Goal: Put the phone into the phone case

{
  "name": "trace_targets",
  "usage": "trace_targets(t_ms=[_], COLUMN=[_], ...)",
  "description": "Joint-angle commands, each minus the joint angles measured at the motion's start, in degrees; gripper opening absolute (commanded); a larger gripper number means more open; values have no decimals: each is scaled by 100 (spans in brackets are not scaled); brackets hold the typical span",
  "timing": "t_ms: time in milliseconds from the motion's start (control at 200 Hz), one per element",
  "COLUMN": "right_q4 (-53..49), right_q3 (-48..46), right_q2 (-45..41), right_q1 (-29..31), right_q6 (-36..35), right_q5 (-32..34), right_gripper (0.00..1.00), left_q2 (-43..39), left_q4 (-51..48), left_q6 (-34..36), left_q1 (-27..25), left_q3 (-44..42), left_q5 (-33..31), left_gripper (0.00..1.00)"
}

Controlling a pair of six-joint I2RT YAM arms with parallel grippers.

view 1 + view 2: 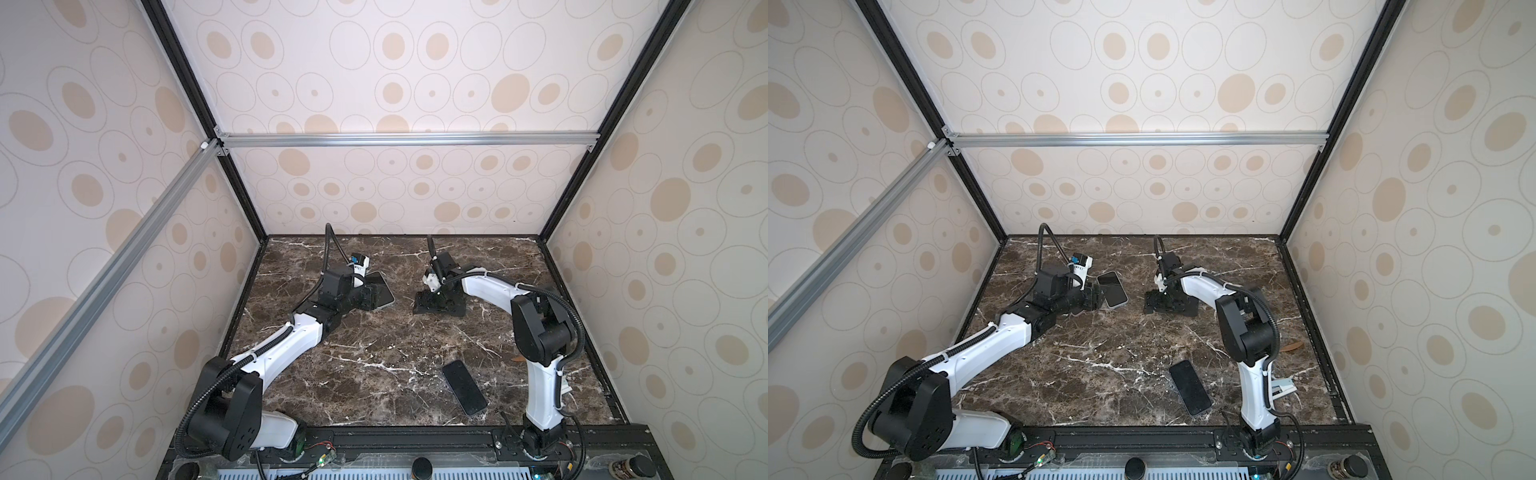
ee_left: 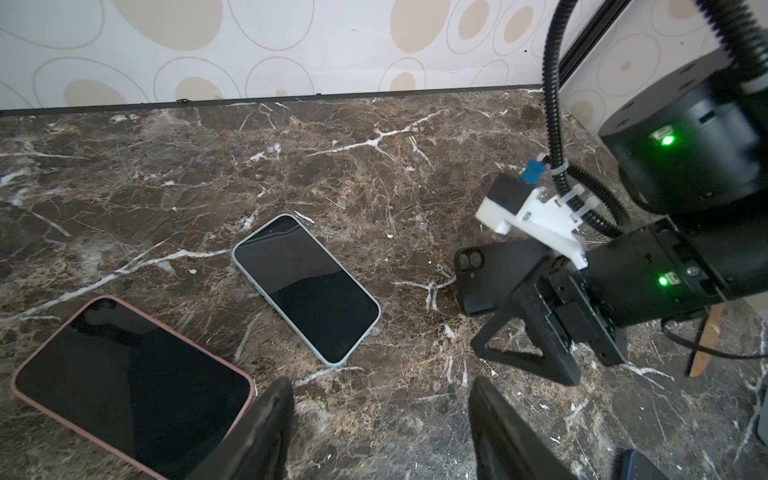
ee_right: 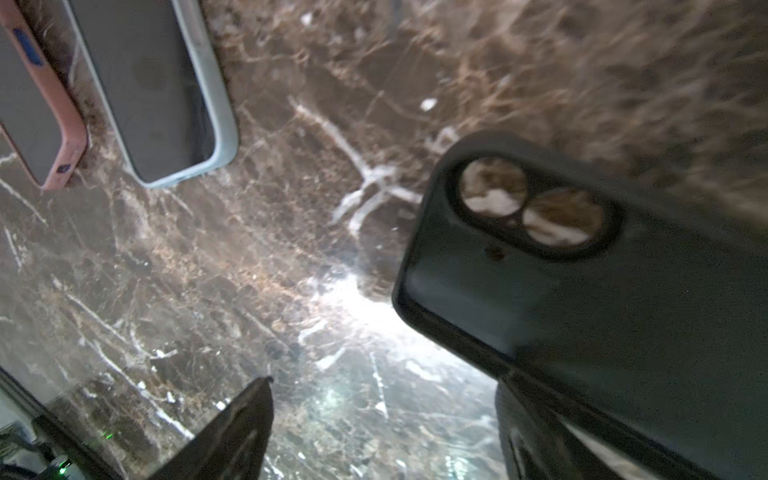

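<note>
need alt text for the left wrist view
A pink-edged phone and a pale-edged phone lie face up, screens dark, on a marble table. Nearby, the right arm reaches down over a black case. The left hand is open and empty.

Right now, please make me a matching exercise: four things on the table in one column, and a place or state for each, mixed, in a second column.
Column one
1. black case
2. pink-rimmed phone
3. pale-blue-rimmed phone
4. third phone

Column two
a. near the table's front edge
b. between the pink-rimmed phone and the black case
c. at the right end effector, camera holes empty
d. closest to the left end effector

Pairs: 1-c, 2-d, 3-b, 4-a
</note>
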Motion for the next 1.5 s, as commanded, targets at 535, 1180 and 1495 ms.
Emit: trace_targets(t_ms=[535,1180,1495], right_q4=[-334,-720,-392], right_q3=[242,794,109], right_q2=[-148,652,213], right_q1=[548,544,792], right_q6=[124,-528,-333], right_q5=[-200,239,-461], right_gripper=[84,84,83], left_q2=[-247,-303,-826], left_q4=[8,9,-35], left_q6=[82,126,268], left_q1=[55,93,164], left_q3=[-11,-12,-95], left_q5=[-52,-131,-449], left_gripper=[67,67,67])
